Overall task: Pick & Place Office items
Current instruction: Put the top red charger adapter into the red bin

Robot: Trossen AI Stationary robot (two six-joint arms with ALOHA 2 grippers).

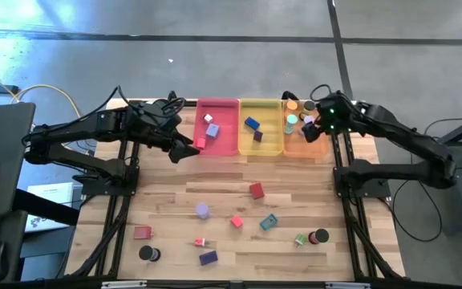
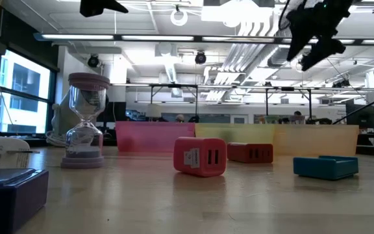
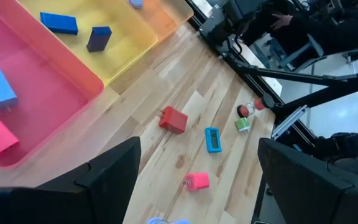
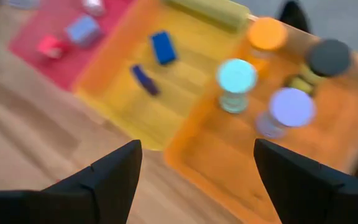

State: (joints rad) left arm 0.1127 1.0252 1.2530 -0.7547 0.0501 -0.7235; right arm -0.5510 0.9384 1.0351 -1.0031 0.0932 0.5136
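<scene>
Several office items lie scattered on the wooden table: a red block [image 1: 256,190], a lavender cylinder [image 1: 203,211], a teal block [image 1: 269,222], a purple block [image 1: 208,258] and a black sand timer. Others lie in the pink tray [image 1: 217,144], the yellow tray [image 1: 261,148] and the orange tray [image 1: 305,148] at the far edge. My left gripper [image 1: 189,150] hovers open above the pink tray's near left corner, with nothing between its fingers [image 3: 199,149]. My right gripper [image 1: 312,128] hangs open and empty [image 4: 197,146] over the orange tray.
The three trays stand side by side along the table's far edge. Sand timers stand in the orange tray [image 4: 241,155], among them a teal one [image 4: 237,81] and a lavender one [image 4: 289,109]. The arm frames run along the left and right edges.
</scene>
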